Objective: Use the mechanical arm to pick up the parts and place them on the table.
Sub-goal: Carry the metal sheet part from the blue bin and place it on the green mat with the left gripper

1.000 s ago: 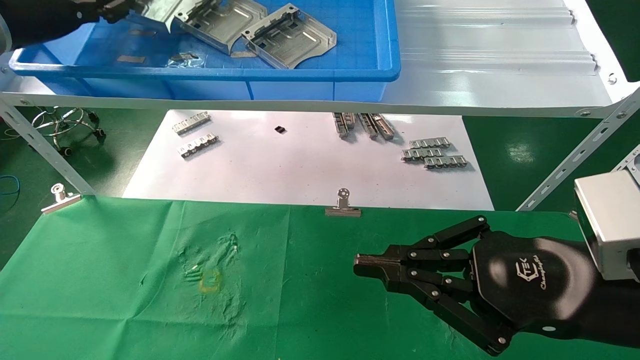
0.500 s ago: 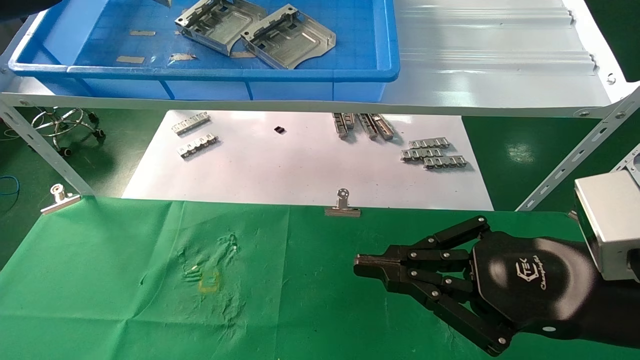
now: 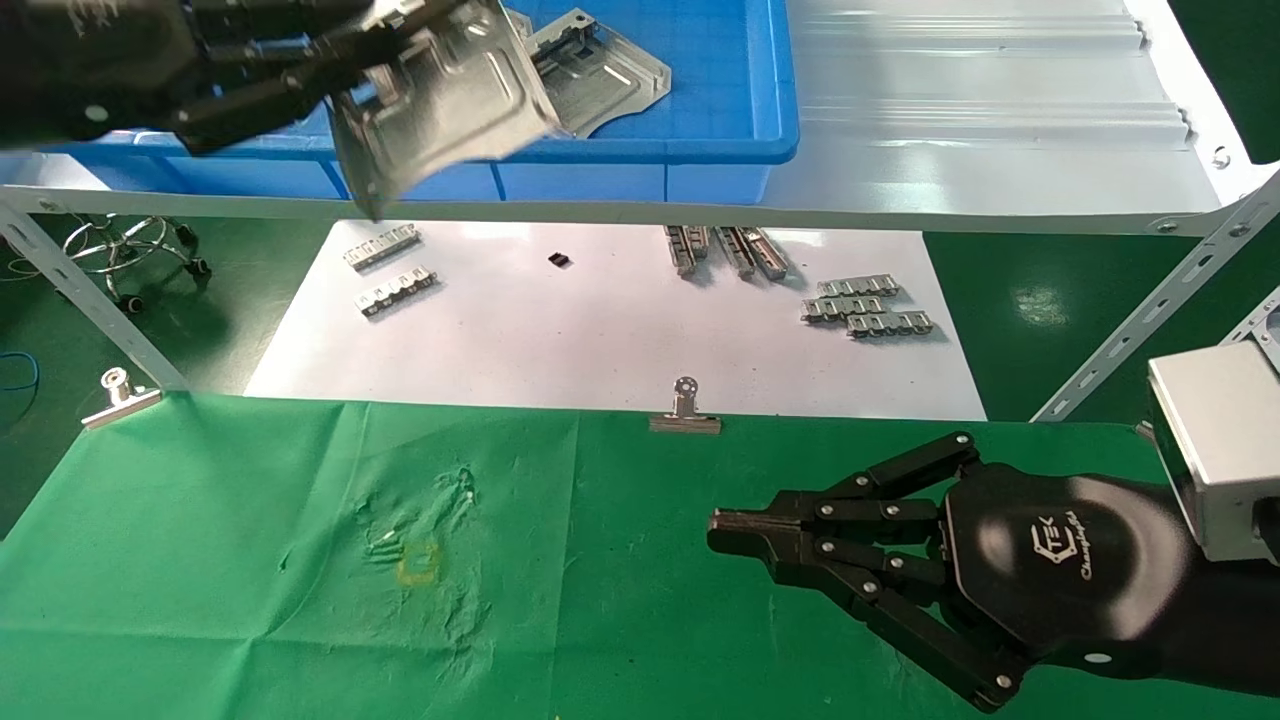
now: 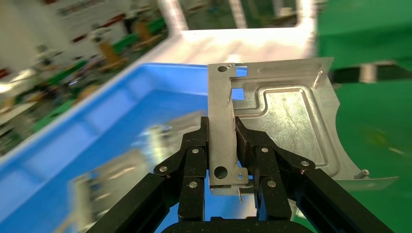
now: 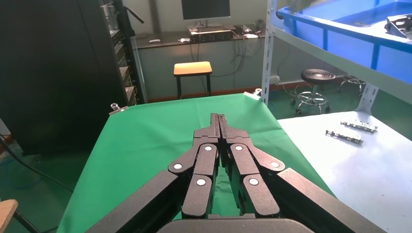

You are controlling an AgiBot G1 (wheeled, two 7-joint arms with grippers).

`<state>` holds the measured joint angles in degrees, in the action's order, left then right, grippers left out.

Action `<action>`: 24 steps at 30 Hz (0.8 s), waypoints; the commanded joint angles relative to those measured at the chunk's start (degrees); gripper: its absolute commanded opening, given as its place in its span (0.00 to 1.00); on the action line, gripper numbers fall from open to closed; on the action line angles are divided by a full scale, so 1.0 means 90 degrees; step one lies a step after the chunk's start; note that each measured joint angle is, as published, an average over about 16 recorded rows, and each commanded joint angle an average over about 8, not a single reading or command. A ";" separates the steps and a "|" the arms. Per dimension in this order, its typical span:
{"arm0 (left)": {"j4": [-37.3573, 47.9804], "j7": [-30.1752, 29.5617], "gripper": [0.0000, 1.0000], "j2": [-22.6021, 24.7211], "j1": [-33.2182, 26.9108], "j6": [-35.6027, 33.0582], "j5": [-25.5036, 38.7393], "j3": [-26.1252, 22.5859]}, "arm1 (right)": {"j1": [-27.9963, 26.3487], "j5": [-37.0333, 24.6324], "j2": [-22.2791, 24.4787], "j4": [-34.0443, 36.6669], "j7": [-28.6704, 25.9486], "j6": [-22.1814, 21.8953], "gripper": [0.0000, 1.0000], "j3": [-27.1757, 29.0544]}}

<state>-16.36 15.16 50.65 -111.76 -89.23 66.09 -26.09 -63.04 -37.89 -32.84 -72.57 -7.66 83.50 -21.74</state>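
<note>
My left gripper (image 3: 350,45) is shut on the raised rim of a silver stamped plate (image 3: 445,95) and holds it in the air in front of the blue bin (image 3: 700,150). In the left wrist view the black fingers (image 4: 194,155) clamp the plate's flange (image 4: 221,126), and the embossed plate (image 4: 286,121) stands beyond them. Another plate (image 3: 600,75) lies in the bin, partly hidden behind the held one. The green table (image 3: 250,560) lies below. My right gripper (image 3: 725,530) is shut and empty, resting low over the green cloth on the right; it also shows in the right wrist view (image 5: 219,120).
The bin stands on a silver metal shelf (image 3: 1000,120) with slanted struts (image 3: 80,300). Below it a white sheet (image 3: 600,340) carries grey link strips (image 3: 865,308). Silver clips (image 3: 686,412) edge the cloth, which has a yellowish mark (image 3: 420,560).
My left gripper, out of view half a second ago, has come back over the bin's front edge holding a plate. The right arm has not moved.
</note>
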 commanded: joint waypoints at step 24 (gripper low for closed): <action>-0.2448 0.1317 0.00 -0.1245 0.2122 -0.0164 -0.0773 -0.2483 | 0.0000 0.0001 0.0000 0.0000 0.0001 0.0000 0.00 -0.0001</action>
<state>-37.76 27.39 39.82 -92.78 -90.27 59.27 -47.75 -63.04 -37.88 -32.83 -72.57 -7.66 83.49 -21.75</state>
